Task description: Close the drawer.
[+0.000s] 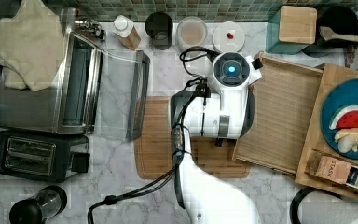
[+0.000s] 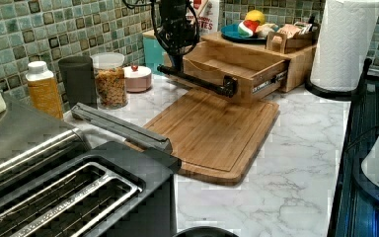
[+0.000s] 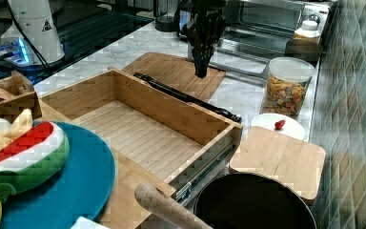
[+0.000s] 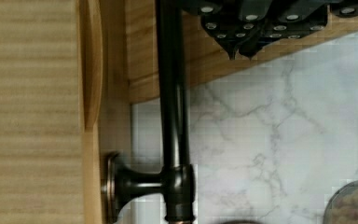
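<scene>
The arm points its gripper [image 3: 201, 71] straight down, fingers pressed together, just outside the dark handle [image 3: 186, 98] of the drawer [image 3: 143, 129], which stands pulled open over the marble worktop [image 3: 248, 95], at the cutting board's [image 1: 158, 140] three o'clock in the top view.

The drawer [image 3: 143, 133] was light bamboo with fine parallel grain and a dark bronze-black handle bar [image 4: 172, 112]. The countertop [image 2: 296, 163] was white marble veined grey. The wall tiles [image 2: 54, 24] were mottled green. The plate [image 1: 349, 95] was teal, the arm [image 1: 214, 191] white.
</scene>
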Motion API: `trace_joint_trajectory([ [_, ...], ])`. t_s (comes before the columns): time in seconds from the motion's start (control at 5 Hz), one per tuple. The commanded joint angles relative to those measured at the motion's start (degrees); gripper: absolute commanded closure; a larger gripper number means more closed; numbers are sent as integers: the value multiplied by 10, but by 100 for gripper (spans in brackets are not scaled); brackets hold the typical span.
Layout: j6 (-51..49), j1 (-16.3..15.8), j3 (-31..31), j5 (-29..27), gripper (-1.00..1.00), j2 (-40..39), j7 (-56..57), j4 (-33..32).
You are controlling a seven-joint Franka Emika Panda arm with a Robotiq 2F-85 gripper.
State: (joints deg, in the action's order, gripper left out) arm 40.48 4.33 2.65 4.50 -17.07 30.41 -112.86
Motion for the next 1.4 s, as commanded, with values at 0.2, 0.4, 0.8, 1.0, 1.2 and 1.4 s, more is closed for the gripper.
trace_joint_trajectory([
  [0.2, 50, 42, -22, -96, 100, -29, 76, 3],
  [0.4, 57, 26, -12, -95, 100, -22, 45, -12],
  [0.8, 69, -13, 49, 32, 100, -11, 7, -23],
  [1.0, 98, 1, 52, 70, 100, -10, 16, -30],
  [1.2, 90, 79, -5, 88, 100, -12, 40, -19],
  [1.4, 71, 71, 34, 55, 100, -10, 99, -8],
])
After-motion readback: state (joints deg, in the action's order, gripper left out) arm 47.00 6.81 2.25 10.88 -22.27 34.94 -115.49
